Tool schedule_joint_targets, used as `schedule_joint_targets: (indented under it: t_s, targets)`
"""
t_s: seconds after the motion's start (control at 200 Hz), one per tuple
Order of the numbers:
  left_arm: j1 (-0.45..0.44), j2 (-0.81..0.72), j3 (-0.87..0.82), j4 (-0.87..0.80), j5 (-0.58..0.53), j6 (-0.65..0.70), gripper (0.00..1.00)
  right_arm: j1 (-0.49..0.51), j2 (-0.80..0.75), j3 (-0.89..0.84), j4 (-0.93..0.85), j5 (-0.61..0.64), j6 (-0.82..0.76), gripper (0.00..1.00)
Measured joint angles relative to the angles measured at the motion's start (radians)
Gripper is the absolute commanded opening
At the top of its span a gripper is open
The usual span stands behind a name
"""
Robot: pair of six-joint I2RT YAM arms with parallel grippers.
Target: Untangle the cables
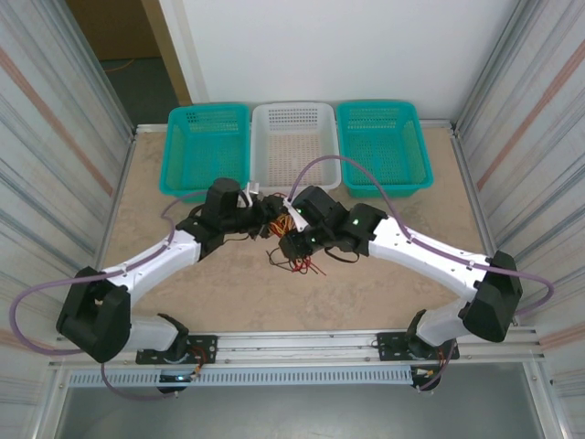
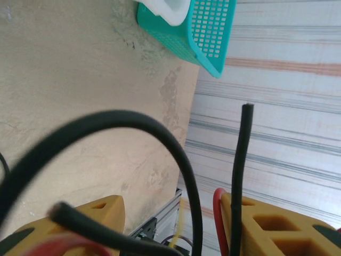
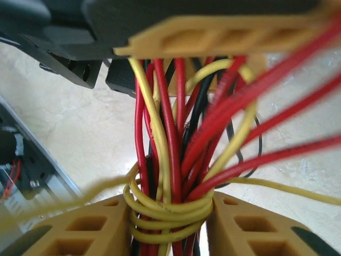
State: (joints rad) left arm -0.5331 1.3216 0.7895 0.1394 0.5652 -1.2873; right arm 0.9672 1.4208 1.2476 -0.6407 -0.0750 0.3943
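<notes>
A pale, mottled stone-look bench (image 1: 228, 293) fills the floor of a narrow booth. Ribbed, silvery side panels (image 1: 55, 137) with faint orange stripes stand on both sides, and a plain white wall (image 1: 347, 46) stands at the back. An aluminium rail (image 1: 302, 343) runs along the near edge under the arm bases.

Three perforated plastic baskets sit side by side against the far edge: a teal one (image 1: 208, 146), a white one (image 1: 294, 137) and a second teal one (image 1: 382, 142). All three are rectangular with rounded rims.

The cables (image 1: 297, 261) hang in a knot above the middle of the bench, between the two wrists, with loose red and black ends trailing onto the surface. They are thin, glossy and round. The red, black and pale yellow strands run together, and a yellow one is wound several turns around the bundle.

The right gripper (image 3: 170, 201) has ochre, hollow-celled jaws that press that wound bundle from both sides. The left gripper (image 2: 170, 198) has its jaws standing apart with cables in the gap between them. Matte black strands curve through the gap and a red one lies against the right-hand jaw, with the cables pinched between the jaws.
</notes>
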Motion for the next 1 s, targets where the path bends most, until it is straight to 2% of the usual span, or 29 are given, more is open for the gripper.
schedule_joint_targets:
  t_s: [0.075,0.22,0.356,0.466,0.551,0.626,0.736,0.867,1.002]
  targets:
    - [0.044,0.000,-0.012,0.026,0.027,0.000,0.00,0.000,0.000,0.013,0.014,0.043,0.026,0.64]
    - [0.102,-0.001,-0.008,0.064,0.063,0.024,0.00,0.003,0.000,0.075,-0.011,0.168,0.078,0.78]
    - [0.113,-0.001,-0.006,0.106,0.097,0.043,0.00,0.008,-0.031,0.103,-0.019,0.307,0.140,0.79]
    - [0.113,-0.001,-0.009,0.141,0.109,0.049,0.00,-0.019,-0.072,0.093,-0.014,0.327,0.178,0.79]
    - [0.113,-0.002,-0.024,0.204,0.112,0.031,0.00,-0.077,-0.116,0.043,0.023,0.244,0.183,0.79]
    - [0.113,-0.002,-0.036,0.251,0.113,0.008,0.00,-0.154,-0.155,-0.035,0.090,0.094,0.190,0.84]
    - [0.113,-0.002,-0.045,0.340,0.111,-0.045,0.00,-0.251,-0.201,-0.187,0.208,-0.108,0.215,1.00]
    - [0.113,0.001,-0.051,0.462,0.097,-0.135,0.00,-0.290,-0.252,-0.323,0.321,-0.265,0.244,0.99]
    - [0.113,0.009,-0.051,0.573,0.082,-0.226,0.00,-0.299,-0.269,-0.355,0.438,-0.368,0.264,0.99]
